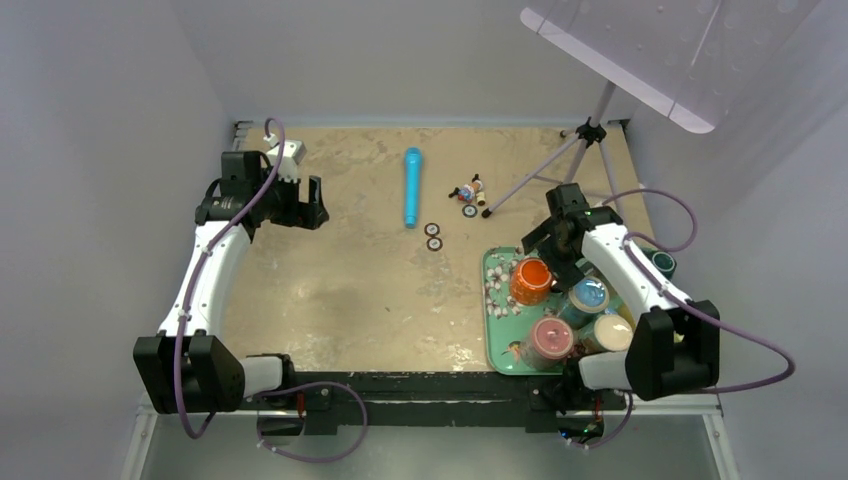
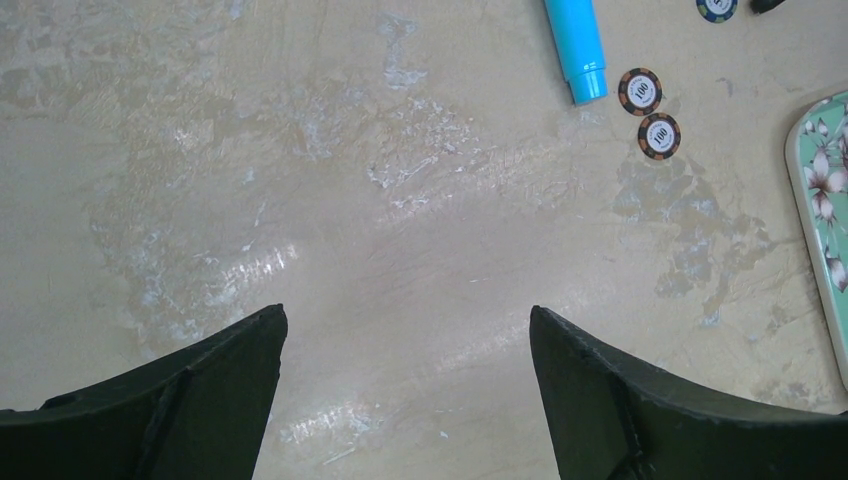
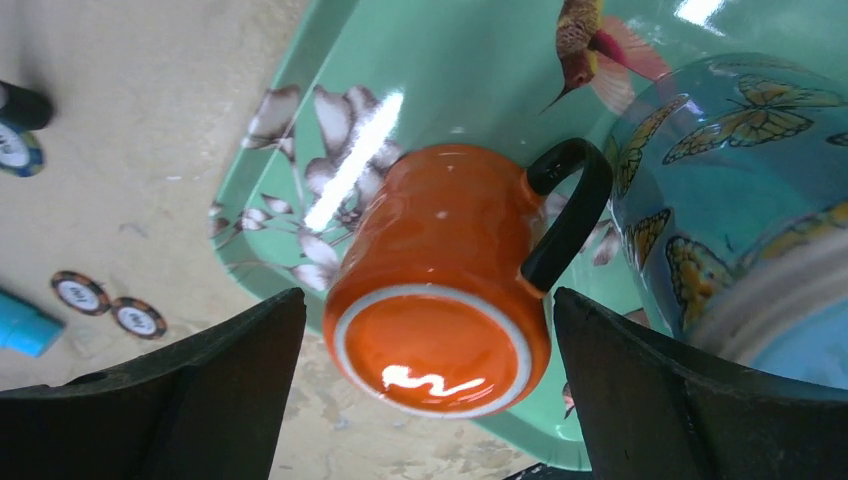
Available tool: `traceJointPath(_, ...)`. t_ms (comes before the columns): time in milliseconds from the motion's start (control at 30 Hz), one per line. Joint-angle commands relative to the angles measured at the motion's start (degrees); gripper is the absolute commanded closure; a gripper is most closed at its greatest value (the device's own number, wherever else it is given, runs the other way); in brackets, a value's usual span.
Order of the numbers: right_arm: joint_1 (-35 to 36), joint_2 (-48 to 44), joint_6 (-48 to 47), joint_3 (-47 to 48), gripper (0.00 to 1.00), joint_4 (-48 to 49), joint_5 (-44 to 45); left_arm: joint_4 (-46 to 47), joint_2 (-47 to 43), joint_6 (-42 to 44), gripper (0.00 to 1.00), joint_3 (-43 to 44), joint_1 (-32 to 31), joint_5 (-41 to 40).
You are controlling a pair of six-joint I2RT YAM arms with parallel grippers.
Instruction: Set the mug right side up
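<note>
Top view: the orange mug stands upside down in the far left part of the green floral tray, at the right of the surface. A blue butterfly mug, a pink mug and a cream mug share the tray.

Right wrist view: the right pincer hangs over the orange mug, jaws wide, one finger on each side of it and holding nothing. The glazed base faces the camera. The black handle points toward the butterfly mug.

Left wrist view: the left pincer is wide and empty above bare surface, well apart from the tray. A blue microphone and two poker chips lie beyond it.
</note>
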Motion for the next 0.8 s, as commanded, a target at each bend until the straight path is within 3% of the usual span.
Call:
traceJointPath(0,0.2,0.4,-1.9,-2.9,0.04,5.4,-2.2,0.7,-1.6,0.4,0.06,1.5,-0.3,1.1)
traceJointPath(300,10.1,8.7,-9.6,6.3,0.06,10.5,-5.3,0.3,-1.4,1.1,0.06,2.8,-0.2,-0.1)
traceJointPath(600,6.9,8.2,-10.2,6.9,0.02,8.2,-4.3,-0.3,-0.9,1.3,0.06,2.5,-0.3,-0.1)
traceJointPath(767,5.0,2.7,-9.8,8.8,0.03,7.6,-1.7,-0.4,-0.8,1.3,0.06,2.8,-0.3,0.0)
